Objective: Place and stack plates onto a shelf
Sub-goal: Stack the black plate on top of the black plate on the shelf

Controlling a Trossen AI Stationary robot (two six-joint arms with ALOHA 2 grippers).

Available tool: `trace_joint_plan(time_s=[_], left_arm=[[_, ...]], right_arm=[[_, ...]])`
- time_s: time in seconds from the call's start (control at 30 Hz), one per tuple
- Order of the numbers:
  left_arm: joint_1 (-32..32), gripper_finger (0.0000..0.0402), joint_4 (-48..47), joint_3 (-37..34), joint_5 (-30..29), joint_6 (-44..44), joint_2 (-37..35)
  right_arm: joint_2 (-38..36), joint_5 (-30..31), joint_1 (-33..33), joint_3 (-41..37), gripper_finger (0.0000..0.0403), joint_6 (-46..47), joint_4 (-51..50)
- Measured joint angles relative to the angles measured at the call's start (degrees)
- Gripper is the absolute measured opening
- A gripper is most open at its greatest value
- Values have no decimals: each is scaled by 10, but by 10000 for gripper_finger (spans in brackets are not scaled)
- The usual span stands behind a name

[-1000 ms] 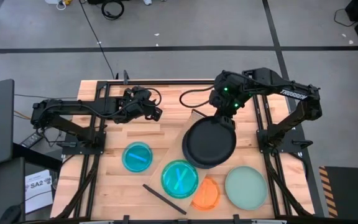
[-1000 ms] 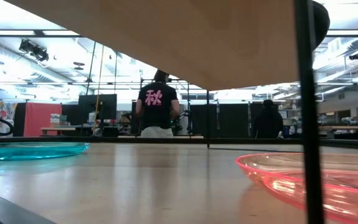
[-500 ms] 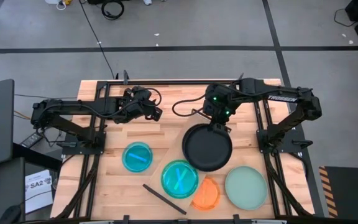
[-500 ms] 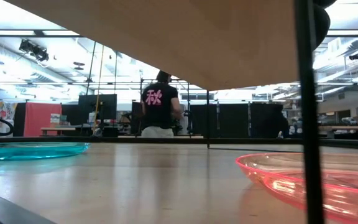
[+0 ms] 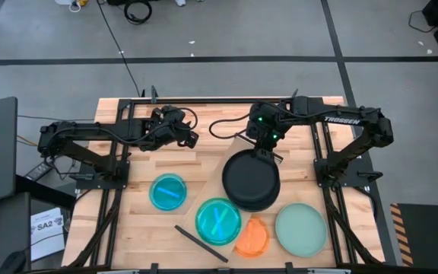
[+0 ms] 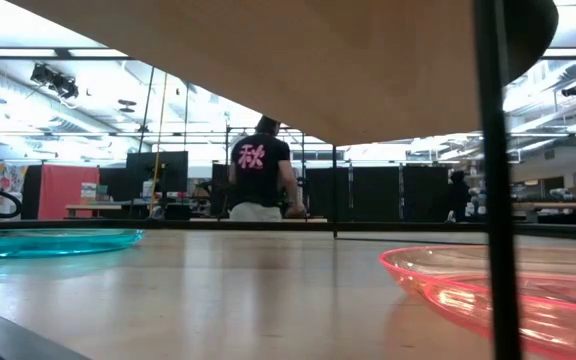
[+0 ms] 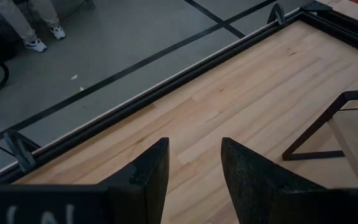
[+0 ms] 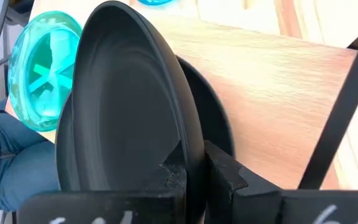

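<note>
The right gripper [image 8: 194, 171] is closed on the rim of a black plate [image 8: 129, 106], which looks stiff, smooth and slippery, so an edge grip seems best.

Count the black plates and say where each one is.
2. One black plate is pinched by its rim in the right gripper, held over the shelf. A second black plate lies on the shelf behind it. More could be hidden underneath.

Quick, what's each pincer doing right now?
Left pincer: open, holding nothing.
Right pincer: closed on a black plate's rim.
</note>
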Motion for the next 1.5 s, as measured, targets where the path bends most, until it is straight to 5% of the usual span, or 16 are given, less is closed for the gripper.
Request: trace_joint_plan(time_s=[0.57,1.13,1.5], left_arm=[[0,153,0,0,0,0,0],[0,153,0,0,0,1,0],[0,153,0,0,0,1,0]], right_arm=[[0,-3,-13,0,44,0,0],[-2,10,-20,5,145,10,-16],[-107,29,31,19,144,55,-17]])
